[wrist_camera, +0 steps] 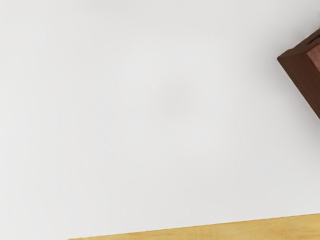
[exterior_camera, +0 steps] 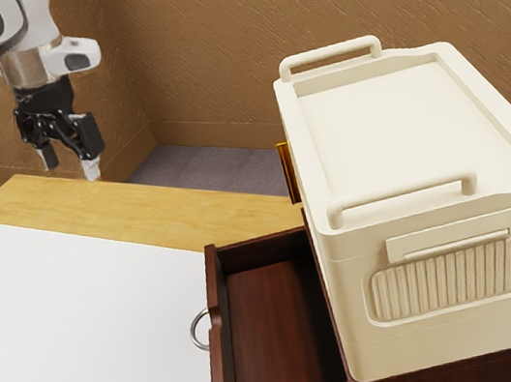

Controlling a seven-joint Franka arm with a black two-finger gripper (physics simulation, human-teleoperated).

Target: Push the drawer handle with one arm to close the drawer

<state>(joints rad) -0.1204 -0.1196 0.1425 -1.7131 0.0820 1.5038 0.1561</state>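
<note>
"Drawer open or shut?"

"Open. It sticks out of the dark wooden cabinet toward the exterior view's left, and I can see right down inside it."

"Where's the handle?"

"On the drawer's front, a curved metal pull, over the white mat."

"And the gripper?"

"Up in the air, well apart from the handle, pointing down. Its two fingers stand wide, with a clear gap and nothing between them."

"What's that pale thing on the cabinet?"

"A big cream box with two bars on top. It sits beside the drawer's opening."

"Anything from the wrist view?"

"White mat, a strip of wooden table, and a dark wooden corner."
</note>
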